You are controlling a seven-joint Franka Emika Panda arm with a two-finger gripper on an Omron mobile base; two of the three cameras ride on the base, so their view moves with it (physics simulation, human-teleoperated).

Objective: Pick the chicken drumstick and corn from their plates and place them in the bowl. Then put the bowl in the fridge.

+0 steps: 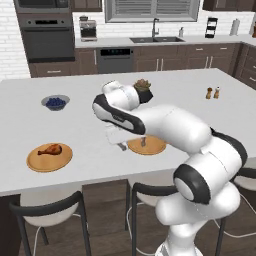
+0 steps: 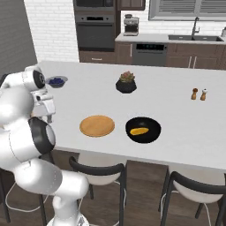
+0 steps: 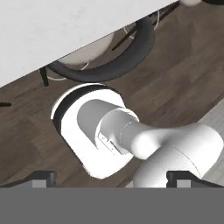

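Corn (image 2: 140,131), a short yellow cob, lay in a dark dish; roasted orange-brown drumstick (image 1: 50,149) remained plated left of the claw (image 1: 121,145), whose opening I cannot tell.

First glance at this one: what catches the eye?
The white arm dominates, folded low over the counter's near edge. To its left the chicken drumstick lies on a wooden plate. In the right base view the corn sits in a black dish, beside an empty wooden plate.

Arm hides near plate (image 1: 150,146) partly; gripper (image 1: 120,145) jaws perhaps apart, unclear.
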